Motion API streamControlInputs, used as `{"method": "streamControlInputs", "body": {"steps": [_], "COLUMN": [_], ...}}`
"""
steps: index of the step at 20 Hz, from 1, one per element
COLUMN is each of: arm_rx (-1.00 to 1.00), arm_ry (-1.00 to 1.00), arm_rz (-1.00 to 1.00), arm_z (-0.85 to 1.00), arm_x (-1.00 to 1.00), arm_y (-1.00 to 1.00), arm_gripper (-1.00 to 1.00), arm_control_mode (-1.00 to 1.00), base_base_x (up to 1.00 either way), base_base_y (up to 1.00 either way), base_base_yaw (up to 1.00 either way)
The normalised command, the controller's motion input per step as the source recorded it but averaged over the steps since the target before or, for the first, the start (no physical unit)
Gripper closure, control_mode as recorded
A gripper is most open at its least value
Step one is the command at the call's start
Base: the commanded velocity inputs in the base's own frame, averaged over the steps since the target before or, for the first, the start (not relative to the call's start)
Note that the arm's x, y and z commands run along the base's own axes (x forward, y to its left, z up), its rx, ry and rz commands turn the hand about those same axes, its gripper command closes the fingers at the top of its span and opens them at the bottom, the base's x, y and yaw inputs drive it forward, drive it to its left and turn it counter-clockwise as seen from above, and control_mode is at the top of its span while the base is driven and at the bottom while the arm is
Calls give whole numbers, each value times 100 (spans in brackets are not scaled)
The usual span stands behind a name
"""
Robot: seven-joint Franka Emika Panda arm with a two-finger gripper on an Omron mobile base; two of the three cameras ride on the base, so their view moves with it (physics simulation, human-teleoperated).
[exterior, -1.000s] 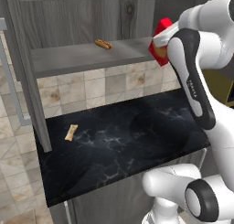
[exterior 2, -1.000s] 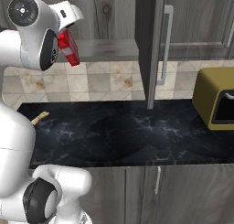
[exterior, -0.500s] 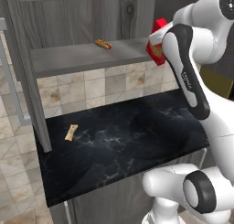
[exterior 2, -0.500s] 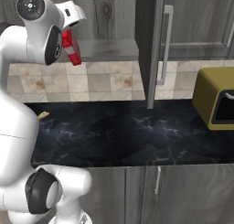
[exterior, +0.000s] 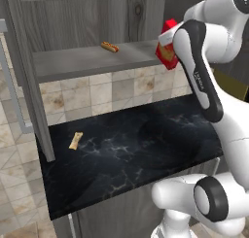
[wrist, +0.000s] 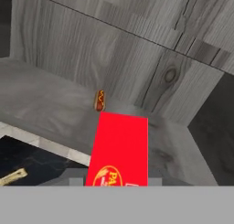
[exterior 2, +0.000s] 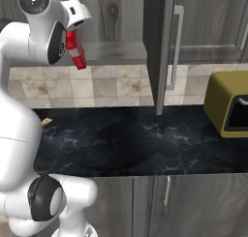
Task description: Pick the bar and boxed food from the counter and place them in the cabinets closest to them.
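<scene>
The boxed food (exterior: 167,51) is a slim red carton, and my gripper (exterior 2: 72,37) is shut on its upper end. It hangs tilted in the air at the front edge of the open cabinet's grey shelf (exterior: 73,63), above the black counter (exterior: 141,140). From the right side the boxed food (exterior 2: 76,53) shows just below the white hand. Through the hand camera the boxed food (wrist: 119,147) points at the shelf (wrist: 41,104) and the cabinet's wooden back wall. The bar is on the black counter.
A hot-dog-like bun (exterior: 109,47) lies far back on the shelf, also seen as the bun (wrist: 99,100). A pale tan stick (exterior: 75,140) lies at the counter's left. An open cabinet door (exterior 2: 162,47) hangs right of the shelf. An olive toaster (exterior 2: 230,105) stands at the right.
The arm has shifted a little towards the shelf, carrying the carton with it. The grip has stayed shut on the carton.
</scene>
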Motion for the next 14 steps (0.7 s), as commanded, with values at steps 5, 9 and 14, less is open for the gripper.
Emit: {"method": "streamControlInputs", "body": {"steps": [5, 9, 14], "arm_rx": [3, 3, 0], "arm_ry": [1, 0, 0], "arm_rz": [0, 0, 0], "arm_z": [0, 0, 0], "arm_x": [14, 26, 30], "arm_y": [0, 0, 1], "arm_gripper": [100, 100, 100], "arm_control_mode": [-100, -100, -100], "base_base_x": [0, 0, 0], "base_base_y": [0, 0, 0], "base_base_yaw": [0, 0, 0]}}
